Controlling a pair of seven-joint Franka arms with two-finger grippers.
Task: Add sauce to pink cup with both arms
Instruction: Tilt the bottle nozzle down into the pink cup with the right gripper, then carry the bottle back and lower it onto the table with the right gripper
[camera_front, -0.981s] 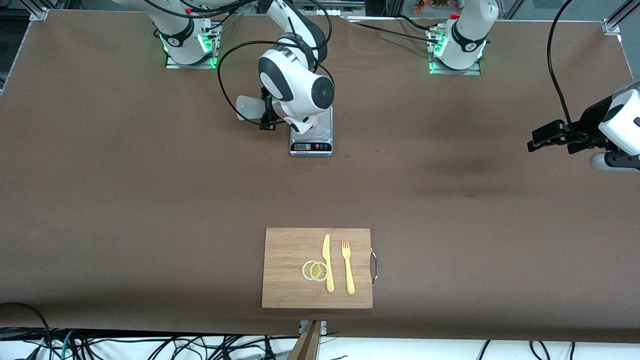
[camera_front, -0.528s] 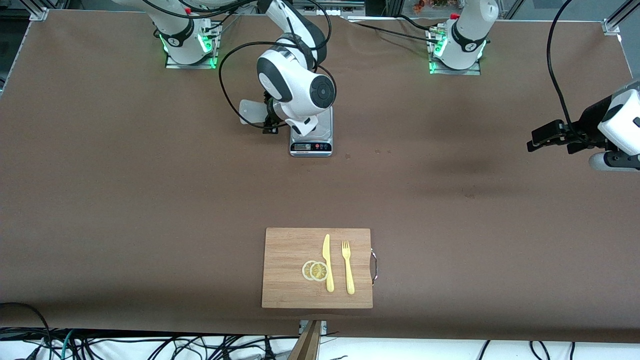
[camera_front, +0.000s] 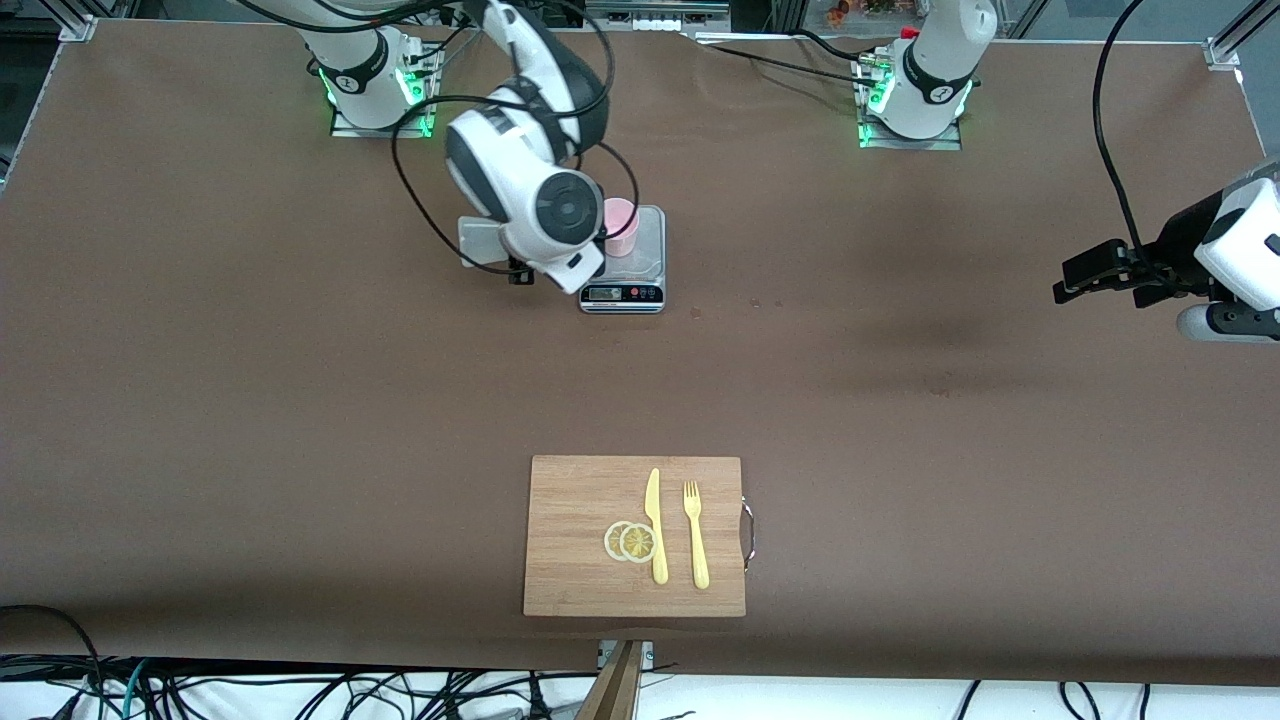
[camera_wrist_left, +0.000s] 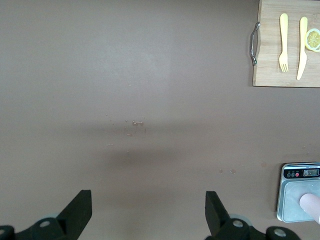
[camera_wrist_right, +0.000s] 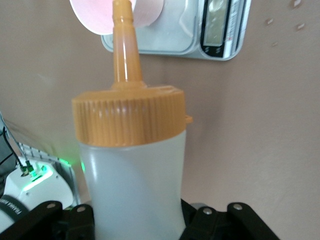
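The pink cup (camera_front: 620, 226) stands upright on a small kitchen scale (camera_front: 640, 262). My right gripper (camera_front: 520, 265) is shut on the sauce bottle (camera_front: 478, 243), a whitish squeeze bottle held tilted on its side above the table, beside the scale toward the right arm's end. In the right wrist view the bottle (camera_wrist_right: 132, 170) fills the frame, and its orange nozzle (camera_wrist_right: 122, 45) points at the pink cup (camera_wrist_right: 100, 15). My left gripper (camera_front: 1085, 278) waits open and empty over bare table at the left arm's end. The left wrist view has its gripper (camera_wrist_left: 149, 210) open wide, with the cup (camera_wrist_left: 312, 205) farther off.
A wooden cutting board (camera_front: 570, 500) lies near the front edge with lemon slices (camera_front: 630, 541), a yellow knife (camera_front: 655, 525) and a yellow fork (camera_front: 696, 533) on it. A black cable (camera_front: 415, 190) loops off the right arm.
The right arm has shifted and turned a little with the bottle, uncovering the pink cup. The left arm has not moved.
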